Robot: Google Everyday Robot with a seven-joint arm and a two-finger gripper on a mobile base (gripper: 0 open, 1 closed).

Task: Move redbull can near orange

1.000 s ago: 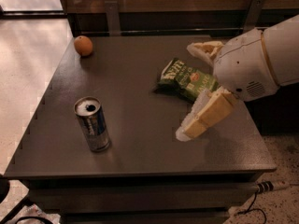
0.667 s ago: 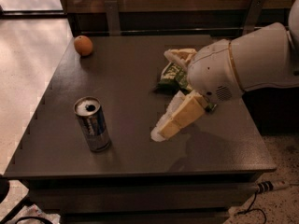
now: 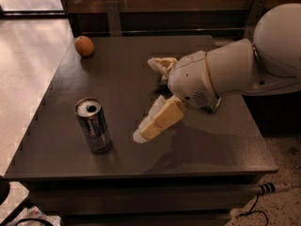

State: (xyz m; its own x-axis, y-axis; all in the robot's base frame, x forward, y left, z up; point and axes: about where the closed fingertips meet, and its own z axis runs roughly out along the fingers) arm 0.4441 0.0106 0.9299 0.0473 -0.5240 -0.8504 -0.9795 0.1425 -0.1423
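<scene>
Since the earlier frames, our white arm [image 3: 230,72] has swung further left across the table [image 3: 221,149], carrying the gripper [image 3: 146,99] closer to the redbull can [image 3: 94,125] and covering most of the green chip bag.

We see a dark, square table filling most of the view, with pale flooring to its left. Our bulky white arm reaches in from the right edge and ends in the gripper over the middle of the table. The gripper is spread wide and grasps nothing. One cream-coloured finger [image 3: 162,64] points up and away, and the other finger [image 3: 157,119] angles down towards the table surface.

The redbull can stands upright to the left of the gripper's lower finger, near it but apart from it, close to the table's front edge. Its silver top with the dark opening faces up.

The orange [image 3: 83,46] sits well beyond the gripper, up and to the left, at the table's far left corner, well apart from the can.

Only a dark green sliver of the chip bag [image 3: 162,82] shows, just behind the gripper, against the arm.
</scene>
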